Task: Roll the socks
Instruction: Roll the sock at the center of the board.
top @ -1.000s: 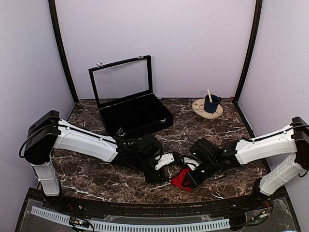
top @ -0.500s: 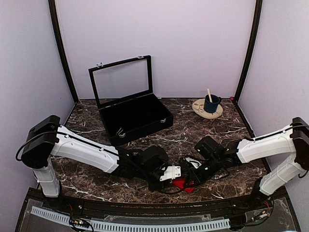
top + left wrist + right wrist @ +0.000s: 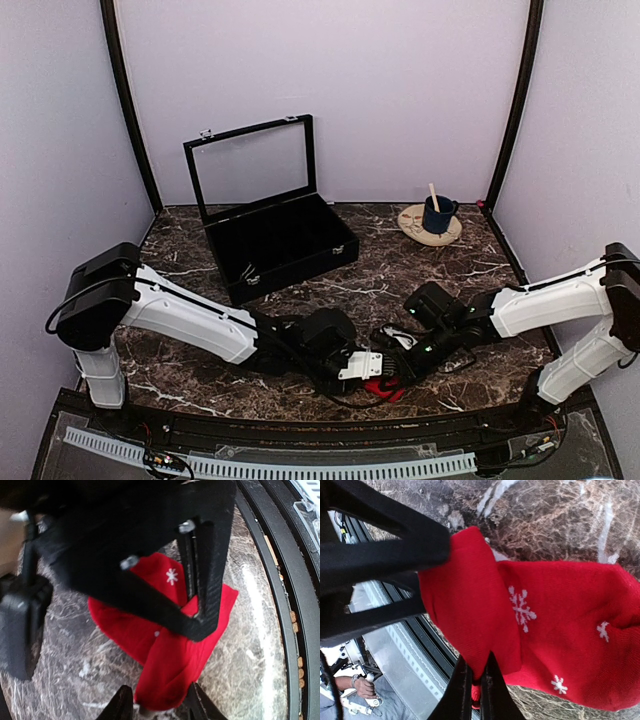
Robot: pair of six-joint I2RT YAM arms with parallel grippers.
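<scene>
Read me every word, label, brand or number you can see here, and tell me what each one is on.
No words, numbers or brand marks can be read in any view.
the socks: only white snowflake marks, no lettering.
black case: no label shows.
blue cup: too small to tell if it carries any print.
</scene>
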